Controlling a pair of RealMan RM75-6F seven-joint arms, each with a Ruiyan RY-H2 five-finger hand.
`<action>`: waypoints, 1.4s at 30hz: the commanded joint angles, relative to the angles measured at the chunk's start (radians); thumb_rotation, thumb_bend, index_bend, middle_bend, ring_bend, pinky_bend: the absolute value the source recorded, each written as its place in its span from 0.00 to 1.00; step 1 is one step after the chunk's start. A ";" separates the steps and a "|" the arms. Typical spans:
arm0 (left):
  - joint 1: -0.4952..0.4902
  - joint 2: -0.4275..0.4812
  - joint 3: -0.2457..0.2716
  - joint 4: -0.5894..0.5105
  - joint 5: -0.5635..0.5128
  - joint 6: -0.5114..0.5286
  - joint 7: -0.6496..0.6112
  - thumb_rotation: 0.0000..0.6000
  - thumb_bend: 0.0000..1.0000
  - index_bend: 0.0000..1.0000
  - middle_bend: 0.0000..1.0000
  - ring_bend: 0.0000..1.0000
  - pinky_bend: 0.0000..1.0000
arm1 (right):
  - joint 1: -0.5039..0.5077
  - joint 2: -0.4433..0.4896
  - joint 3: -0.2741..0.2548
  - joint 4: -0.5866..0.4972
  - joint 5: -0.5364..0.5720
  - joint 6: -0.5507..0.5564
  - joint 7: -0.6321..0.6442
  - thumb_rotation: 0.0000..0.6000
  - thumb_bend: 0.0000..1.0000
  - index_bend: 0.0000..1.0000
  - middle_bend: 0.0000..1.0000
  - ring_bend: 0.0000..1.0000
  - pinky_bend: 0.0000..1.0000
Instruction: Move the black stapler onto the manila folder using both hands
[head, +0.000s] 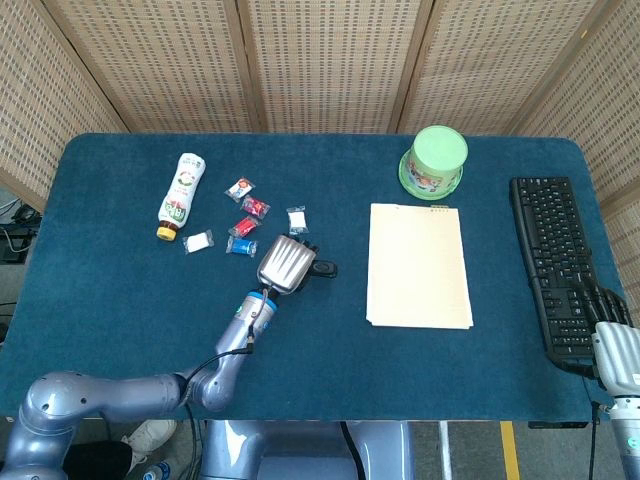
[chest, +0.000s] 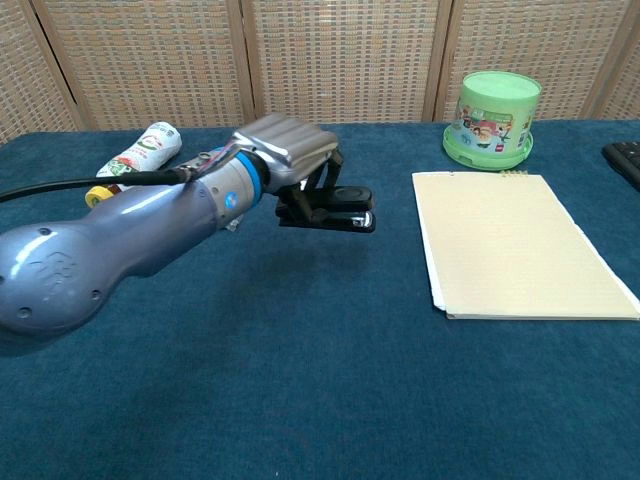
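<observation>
My left hand (head: 286, 264) (chest: 290, 158) grips the black stapler (head: 322, 268) (chest: 335, 206) and holds it above the blue table, its nose pointing right. The manila folder (head: 418, 264) (chest: 510, 240) lies flat to the right of it, a short gap away. My right hand (head: 612, 340) shows at the lower right edge of the head view, beside the near end of the keyboard, fingers spread and holding nothing. The chest view does not show the right hand.
A green tub (head: 434, 160) (chest: 496, 118) stands behind the folder. A black keyboard (head: 552, 260) lies at the right. A white bottle (head: 179, 192) (chest: 138, 156) and several small candy packets (head: 246, 218) lie at the back left of the blue table (head: 120, 290).
</observation>
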 joint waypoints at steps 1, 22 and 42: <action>-0.062 -0.067 -0.019 0.085 -0.032 -0.050 0.015 1.00 0.58 0.76 0.52 0.50 0.52 | 0.003 0.000 0.008 0.015 0.023 -0.018 0.016 1.00 0.12 0.11 0.00 0.00 0.03; -0.088 -0.114 0.013 0.143 -0.105 -0.062 0.071 1.00 0.24 0.08 0.00 0.00 0.00 | 0.004 0.001 0.011 0.021 0.019 -0.023 0.032 1.00 0.12 0.11 0.00 0.00 0.03; 0.239 0.358 0.149 -0.364 0.140 0.274 -0.170 1.00 0.24 0.06 0.00 0.00 0.00 | 0.002 -0.010 -0.010 -0.019 -0.029 0.002 -0.042 1.00 0.12 0.11 0.00 0.00 0.03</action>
